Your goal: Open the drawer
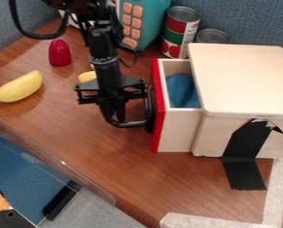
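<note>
The black gripper [112, 107] hangs over the wooden table just left of the drawer, close against its front. The drawer [176, 129] has a red front panel [159, 107] and pale wooden sides, and stands partly out of the left side of a light wooden box [245, 84]. A blue cloth-like item [182, 91] lies inside it. A black curved piece [132, 124] spans between the gripper's lower end and the red panel; where the gripper meets it cannot be made out clearly.
A yellow banana-shaped toy [19, 87] and a dark red object [59, 52] lie at the left. Cans [180, 31] stand behind the box, beside a teal item [150, 20]. Black tape [244, 153] runs from the box's front onto the table [102, 156].
</note>
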Motion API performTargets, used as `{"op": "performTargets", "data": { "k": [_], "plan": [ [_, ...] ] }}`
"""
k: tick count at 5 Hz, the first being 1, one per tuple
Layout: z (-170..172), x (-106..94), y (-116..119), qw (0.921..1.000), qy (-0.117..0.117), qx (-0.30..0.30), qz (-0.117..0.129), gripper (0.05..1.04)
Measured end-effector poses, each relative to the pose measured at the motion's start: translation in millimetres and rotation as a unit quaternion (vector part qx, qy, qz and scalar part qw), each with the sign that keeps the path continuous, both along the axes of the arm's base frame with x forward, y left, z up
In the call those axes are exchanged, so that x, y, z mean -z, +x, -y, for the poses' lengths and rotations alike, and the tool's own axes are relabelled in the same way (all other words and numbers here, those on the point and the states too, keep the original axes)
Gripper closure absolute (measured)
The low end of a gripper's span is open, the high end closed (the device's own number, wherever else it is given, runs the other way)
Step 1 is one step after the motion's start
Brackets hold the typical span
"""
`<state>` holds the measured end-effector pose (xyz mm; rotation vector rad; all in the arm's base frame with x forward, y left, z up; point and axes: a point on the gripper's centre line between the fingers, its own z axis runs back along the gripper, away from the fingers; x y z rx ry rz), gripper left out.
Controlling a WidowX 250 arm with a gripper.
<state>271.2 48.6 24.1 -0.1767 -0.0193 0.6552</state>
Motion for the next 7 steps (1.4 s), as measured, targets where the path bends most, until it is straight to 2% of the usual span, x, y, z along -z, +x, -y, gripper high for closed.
{"op": "performTargets", "data": {
  "k": [3,5,7],
  "plan": [
    [-27.2,-8.6,-23.4,0.9999,-0.011,0.005,-0.012,0.954],
    [-34.2,-10.0,-30.0,0.9997,-0.01,0.006,-0.021,0.954],
    [-40.0,-16.1,-29.8,0.9995,-0.004,0.023,-0.019,0.923]
  ]
}}
